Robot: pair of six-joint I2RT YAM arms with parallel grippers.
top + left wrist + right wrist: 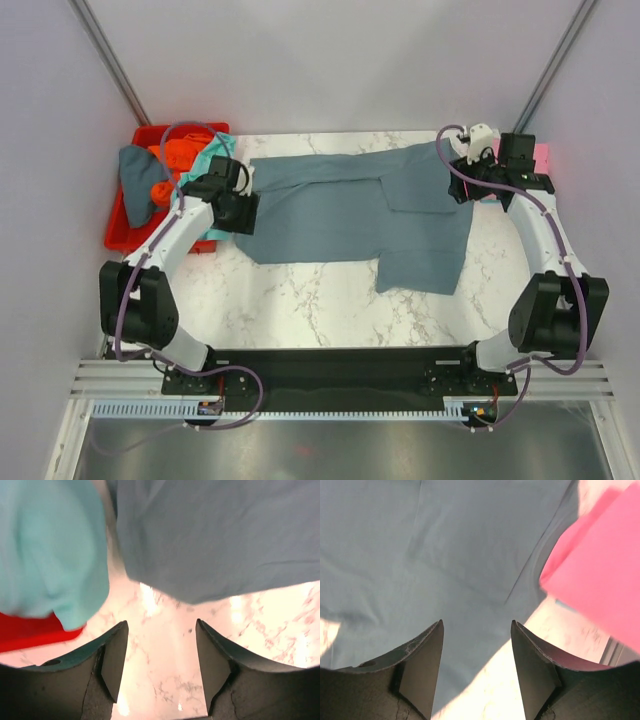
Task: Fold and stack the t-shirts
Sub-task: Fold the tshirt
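On the marble table (300,300), the blue-grey t-shirt (340,215) lies spread across the middle. It is flat but uneven: its near-right part reaches closer to the arms than the rest, and on the right one layer laps over another. The left gripper (161,626) hovers at the shirt's left edge with its fingers wide and empty. In its wrist view bare marble shows between them, and the cloth edge begins just beyond the tips. Closing from here would probably pinch nothing, or only a thin lip of hem that slips out on the lift. Just left of it the teal t-shirt (50,555) droops over the rim of the red bin (30,632), near enough that a leftward drift could snag it and drag it out. Farther back on the right, the right gripper (476,625) is over the shirt's far-right part, fingers likewise wide and holding nothing, with cloth beneath them. A pinch there might take both lapped layers or only the upper one, which would skew the fold. The pink t-shirt (600,580) lies just beside it at the far right, so a sweep that way could catch or shove it. Uneven grips on the two sides would twist the shirt.
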